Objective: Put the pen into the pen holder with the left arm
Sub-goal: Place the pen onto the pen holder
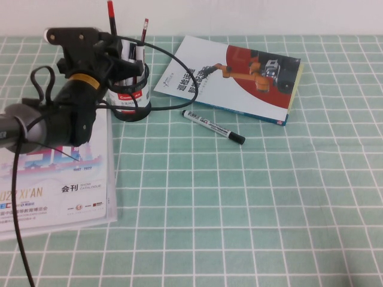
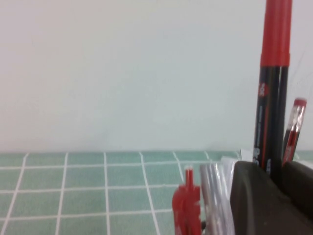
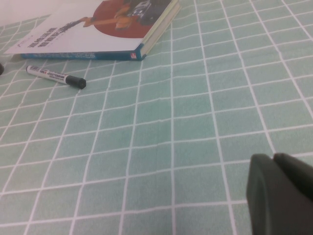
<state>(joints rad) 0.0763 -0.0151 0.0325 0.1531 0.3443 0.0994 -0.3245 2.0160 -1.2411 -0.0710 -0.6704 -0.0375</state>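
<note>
The pen stands upright, red cap on top, with its lower part dropping into the pen holder, a black mesh cup with a white and red label. My left gripper hangs just above the holder's rim, shut on the pen's dark barrel. In the left wrist view the pen rises between the two dark fingers of the left gripper. A thinner red pencil stands behind it in the cup. My right gripper hovers low over the checked cloth, shut and holding nothing; the high view does not show it.
A white marker with a black cap lies right of the holder. A book lies flat behind it. A catalogue lies under the left arm. Loose black cables arc over the cup. A red clip stands near the fingers.
</note>
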